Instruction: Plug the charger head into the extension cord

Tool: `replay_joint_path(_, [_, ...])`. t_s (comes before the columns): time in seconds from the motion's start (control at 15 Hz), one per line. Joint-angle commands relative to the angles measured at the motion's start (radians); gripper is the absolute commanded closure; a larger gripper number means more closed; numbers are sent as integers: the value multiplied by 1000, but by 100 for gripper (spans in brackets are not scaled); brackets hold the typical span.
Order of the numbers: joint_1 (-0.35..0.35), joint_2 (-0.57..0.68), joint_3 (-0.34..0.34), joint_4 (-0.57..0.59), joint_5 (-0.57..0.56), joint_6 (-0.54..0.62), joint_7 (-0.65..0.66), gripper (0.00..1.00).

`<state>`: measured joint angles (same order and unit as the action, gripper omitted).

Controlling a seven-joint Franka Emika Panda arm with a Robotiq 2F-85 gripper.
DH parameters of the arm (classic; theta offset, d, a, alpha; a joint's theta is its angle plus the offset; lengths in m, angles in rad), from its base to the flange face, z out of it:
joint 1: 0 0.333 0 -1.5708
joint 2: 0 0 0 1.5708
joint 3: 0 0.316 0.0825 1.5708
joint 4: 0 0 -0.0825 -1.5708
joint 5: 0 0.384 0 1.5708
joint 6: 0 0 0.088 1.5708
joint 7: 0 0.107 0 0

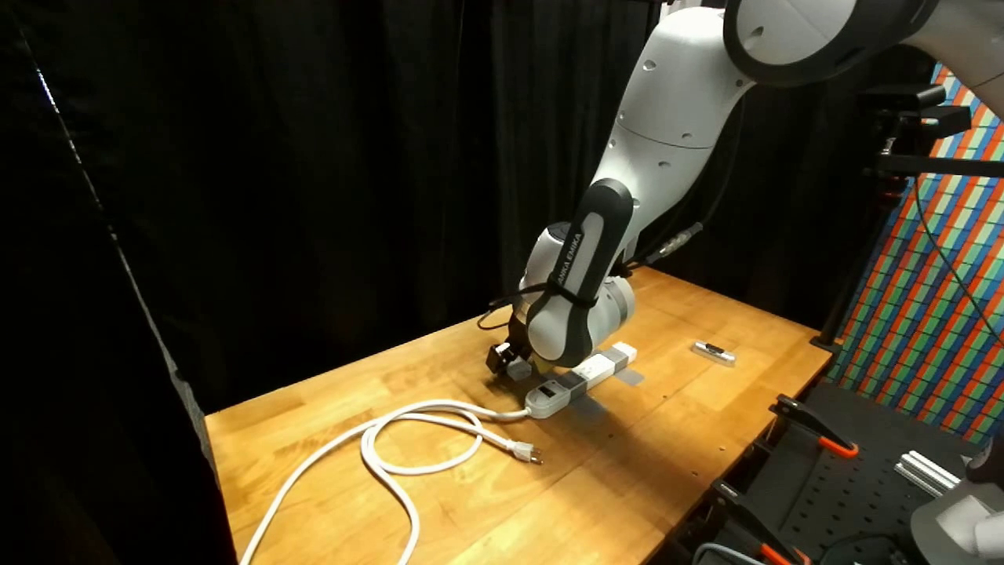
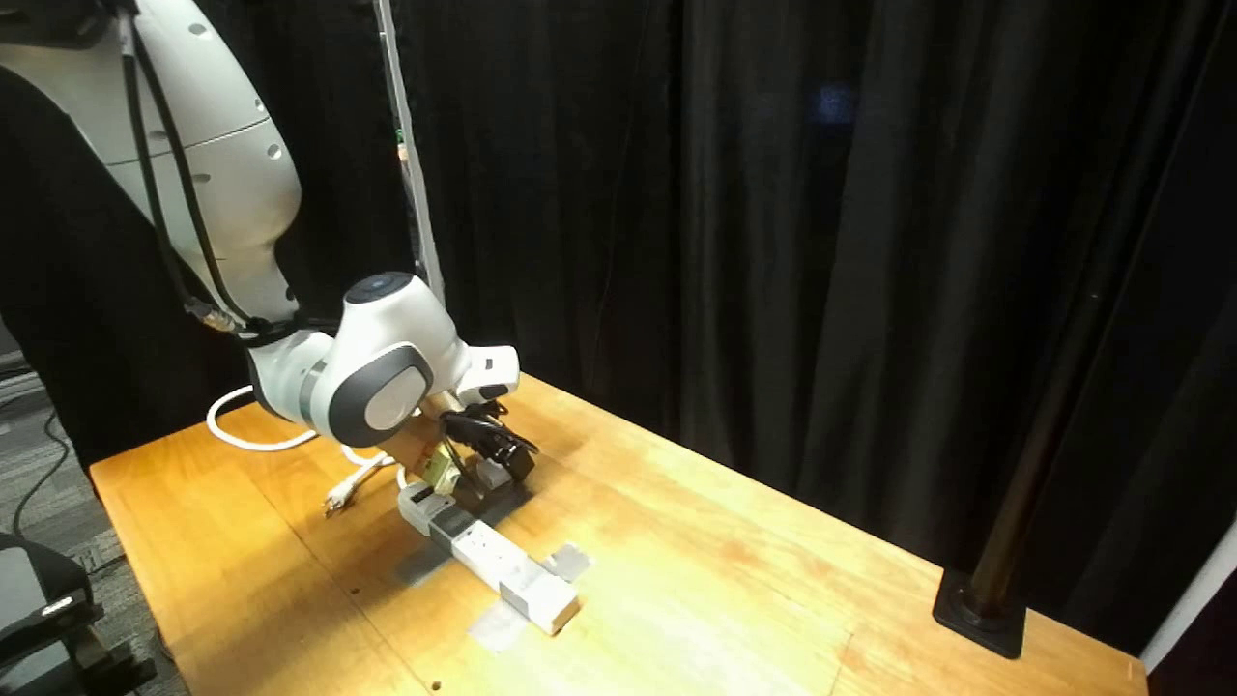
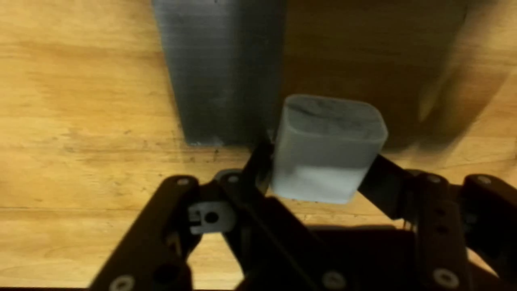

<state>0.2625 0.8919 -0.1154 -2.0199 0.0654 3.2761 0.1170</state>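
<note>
The charger head (image 3: pixel 327 149) is a small white boxy adapter. In the wrist view my gripper (image 3: pixel 319 173) is closing on it, with one dark finger on each side. It also shows between the fingers in both exterior views (image 1: pixel 518 369) (image 2: pixel 494 474). Its prongs are not visible, and it is at or just above the table. The extension cord (image 1: pixel 600 367) is a long white power strip taped to the table; it also shows in an exterior view (image 2: pixel 493 549). The charger head is beside the strip, near its cable end, apart from it. The strip is out of the wrist view.
The cord's white cable (image 1: pixel 427 471) loops over the table, with its pronged plug (image 1: pixel 524 451) lying near the strip. Grey tape (image 3: pixel 218 72) lies on the wooden table. A small silver-and-dark item (image 1: pixel 714 353) lies beyond the strip. A black post base (image 2: pixel 981 609) stands at a table corner.
</note>
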Motion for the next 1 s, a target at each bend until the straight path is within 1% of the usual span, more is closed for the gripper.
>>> replay_joint_path(0.0, [5,-21,11,-34,9,-41,-8,23])
replay_joint_path(0.07, [0,-22,16,-34,9,-40,-6,22])
replay_joint_path(0.2, [5,-17,19,-39,23,-7,10,9])
replay_joint_path(0.27, [8,-17,21,-44,26,1,15,1])
replay_joint_path(0.67, [14,-17,20,-71,47,37,32,0])
replay_joint_path(0.73, [17,-16,17,-73,54,45,34,25])
replay_joint_path(0.87, [29,-14,6,-73,75,50,41,27])
replay_joint_path(0.93, [40,-12,-5,-73,90,53,45,33])
